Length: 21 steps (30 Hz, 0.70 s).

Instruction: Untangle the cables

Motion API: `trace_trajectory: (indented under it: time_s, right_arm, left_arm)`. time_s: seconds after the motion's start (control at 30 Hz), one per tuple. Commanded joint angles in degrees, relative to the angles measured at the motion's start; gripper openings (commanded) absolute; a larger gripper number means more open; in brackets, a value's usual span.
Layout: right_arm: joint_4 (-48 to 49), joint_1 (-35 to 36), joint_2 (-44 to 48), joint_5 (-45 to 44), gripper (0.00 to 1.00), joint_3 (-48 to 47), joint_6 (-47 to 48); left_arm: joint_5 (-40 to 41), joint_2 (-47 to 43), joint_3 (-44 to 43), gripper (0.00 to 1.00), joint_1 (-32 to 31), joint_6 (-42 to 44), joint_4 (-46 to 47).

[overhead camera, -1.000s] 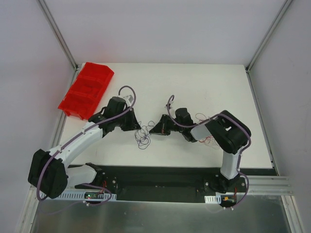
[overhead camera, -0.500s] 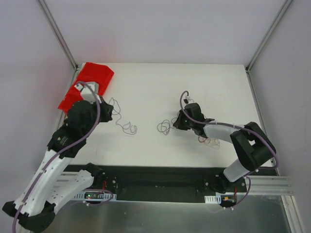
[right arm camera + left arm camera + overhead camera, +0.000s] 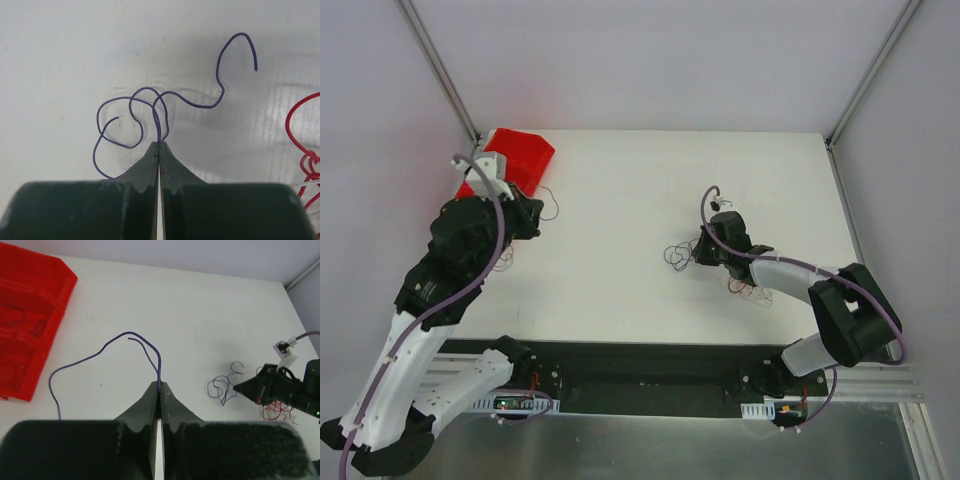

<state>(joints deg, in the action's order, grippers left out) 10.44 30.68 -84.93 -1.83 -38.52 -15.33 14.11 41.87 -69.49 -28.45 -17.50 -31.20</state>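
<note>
The white surface [image 3: 620, 190] is the biggest thing here, closed in by pale walls at the far side and at both ends, with the arm bases along its near edge. A red bin [image 3: 520, 155] sits at the far left corner.

The left hand [image 3: 159, 389] hangs just beside that bin, its fingers pressed together on one end of a long purple wire [image 3: 131, 333], which arcs up and trails off towards the bin. The right hand [image 3: 158, 146], right of centre, is likewise closed, pinching a purple coil [image 3: 158, 122] that lies in small crossed loops on the surface. A cluster of red wires [image 3: 272, 413] lies just beside and in front of it.

These cables look almost weightless, springy and thin enough to slip from a loose pinch. They should hold their curl and snag on one another rather than break. A firm pinch near an end, as the left hand has now, seems best, with loops drawn out slowly.

The widest open room lies between the two hands. The left hand is hemmed in by the bin and the left edge.
</note>
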Motion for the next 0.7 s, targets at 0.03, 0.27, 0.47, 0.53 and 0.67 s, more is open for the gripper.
trace_trajectory:
  time_s: [0.03,0.27,0.47,0.53,0.67]
  right_arm:
    - [1.25,0.17,1.52,1.21,0.0,-0.15,1.71]
    - [1.34,-0.18,2.22,1.21,0.0,0.29,2.24]
    - [1.78,-0.35,1.61,3.76,0.0,0.2,1.89]
    - [1.87,-0.35,1.43,4.37,0.0,0.03,1.71]
    - [2.22,-0.35,0.64,5.34,0.0,-0.24,1.36]
  left_arm:
    - [-6.63,6.9,4.09,0.0,-0.03,-5.35,-1.58]
    - [-13.3,17.97,17.54,0.0,-0.03,-10.45,3.24]
    - [-24.64,22.64,22.38,0.06,-0.12,-8.96,7.38]
    - [-26.58,23.52,23.0,0.14,-0.2,-8.35,7.99]
    - [-28.52,25.97,23.0,0.26,-0.56,-7.73,9.66]
